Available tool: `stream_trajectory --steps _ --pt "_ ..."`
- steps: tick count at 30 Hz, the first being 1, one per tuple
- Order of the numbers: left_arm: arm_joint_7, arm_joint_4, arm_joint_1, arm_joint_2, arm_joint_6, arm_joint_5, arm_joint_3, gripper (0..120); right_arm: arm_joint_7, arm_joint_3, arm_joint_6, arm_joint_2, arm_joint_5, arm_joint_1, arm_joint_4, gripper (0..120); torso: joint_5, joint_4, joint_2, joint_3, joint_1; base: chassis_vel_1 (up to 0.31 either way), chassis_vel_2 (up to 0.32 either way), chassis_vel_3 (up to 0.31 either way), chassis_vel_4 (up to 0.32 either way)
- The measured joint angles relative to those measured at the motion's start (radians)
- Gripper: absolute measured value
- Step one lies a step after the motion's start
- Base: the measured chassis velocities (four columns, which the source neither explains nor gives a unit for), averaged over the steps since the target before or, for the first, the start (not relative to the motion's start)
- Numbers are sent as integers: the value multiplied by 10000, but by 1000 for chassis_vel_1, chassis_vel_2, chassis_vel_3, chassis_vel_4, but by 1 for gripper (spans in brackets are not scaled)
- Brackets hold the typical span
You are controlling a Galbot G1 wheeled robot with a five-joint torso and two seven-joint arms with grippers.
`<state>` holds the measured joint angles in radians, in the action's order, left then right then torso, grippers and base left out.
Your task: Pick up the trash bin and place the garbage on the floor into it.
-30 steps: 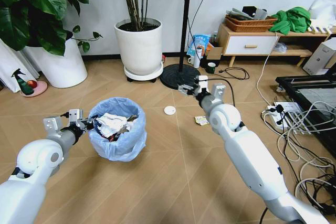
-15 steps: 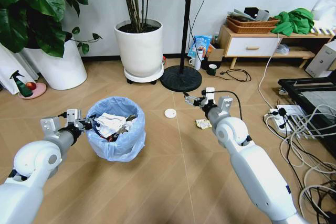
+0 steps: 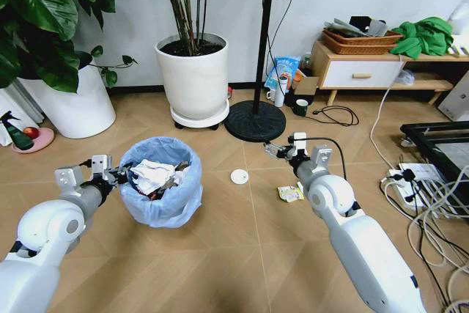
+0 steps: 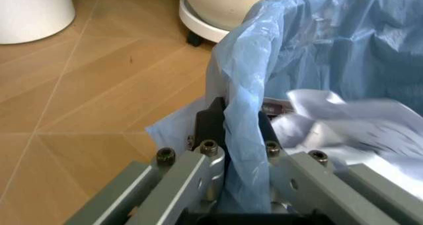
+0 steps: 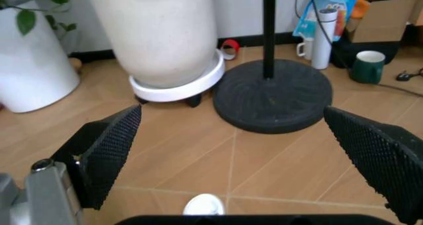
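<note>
The trash bin (image 3: 161,194), lined with a light-blue bag, stands on the floor (image 3: 234,254) with paper wads (image 3: 152,172) and other litter inside. My left gripper (image 3: 121,174) is shut on its near rim; in the left wrist view the pads (image 4: 213,120) pinch the bag's edge (image 4: 243,101). My right gripper (image 3: 272,149) hangs open and empty above the floor, a little beyond the white disc (image 3: 239,177). Its fingers (image 5: 106,145) stand wide apart, with the disc (image 5: 203,205) below. A small yellowish wrapper (image 3: 291,193) lies under the right forearm.
A big white plant pot (image 3: 194,82) on a wheeled stand and the black fan base (image 3: 254,121) stand just behind. A second pot (image 3: 66,104) is at the left. Cables and a power strip (image 3: 410,185) lie at the right, by a low cabinet (image 3: 366,71).
The whole view has shifted, so the camera moved. The right gripper has drifted slightly right and closer to the floor beside the disc. The left gripper still holds the bin's rim.
</note>
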<state>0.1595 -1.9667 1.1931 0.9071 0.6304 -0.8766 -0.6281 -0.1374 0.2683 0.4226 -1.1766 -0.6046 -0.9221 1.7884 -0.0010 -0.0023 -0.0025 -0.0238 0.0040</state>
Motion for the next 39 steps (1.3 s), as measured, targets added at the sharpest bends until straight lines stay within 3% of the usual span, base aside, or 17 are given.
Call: stream_trajectory --steps 9,22,27,39 --pt "0 1 45 5 0 0 -68 0 174 613 -71 52 435 -771 289 100 2 0 -1 -2 2 -161 151 145 -134" --pt "-83 14 215 62 -7 41 -215 0 700 2040 -350 156 1019 -2152 534 100 1 0 0 2 -1 -7 17 12 -17" --pt "-145 11 296 109 -15 78 -262 0 934 2370 -485 137 1106 -2352 122 100 1 1 0 0 0 0 0 0 0" --pt "-256 7 372 -77 -24 38 -397 0 4301 3144 -1509 531 1728 -2220 -3186 100 3 0 0 -1 0 0 0 0 0"
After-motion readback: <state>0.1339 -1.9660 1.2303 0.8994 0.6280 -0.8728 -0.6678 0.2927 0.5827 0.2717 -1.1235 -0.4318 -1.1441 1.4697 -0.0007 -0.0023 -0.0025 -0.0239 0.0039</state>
